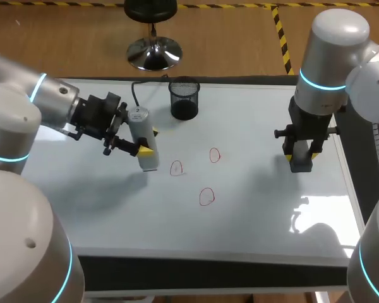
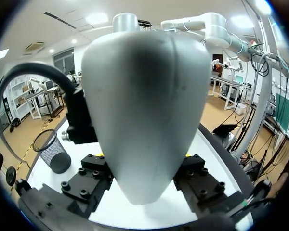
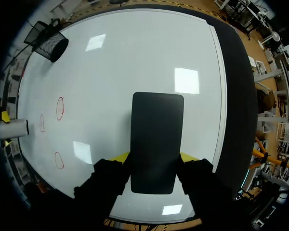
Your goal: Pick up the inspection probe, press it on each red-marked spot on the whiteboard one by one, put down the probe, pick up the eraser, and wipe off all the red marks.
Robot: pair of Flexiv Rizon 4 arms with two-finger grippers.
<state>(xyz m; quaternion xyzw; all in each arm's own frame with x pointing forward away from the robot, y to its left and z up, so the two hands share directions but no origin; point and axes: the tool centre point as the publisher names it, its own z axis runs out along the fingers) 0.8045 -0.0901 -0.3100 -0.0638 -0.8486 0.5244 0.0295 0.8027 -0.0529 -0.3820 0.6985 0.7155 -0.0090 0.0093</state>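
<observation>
Left hand (image 1: 148, 142) pinches the inspection probe (image 1: 139, 123) mid-body, where it looks rigid and slick, while right hand (image 3: 154, 157) clamps the light-looking eraser (image 3: 157, 127) by its sides.

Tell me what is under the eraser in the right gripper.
The eraser, held by the right gripper, has plain whiteboard all round it. The three red marks lie apart, toward the probe. The patch directly beneath is bare.
</observation>
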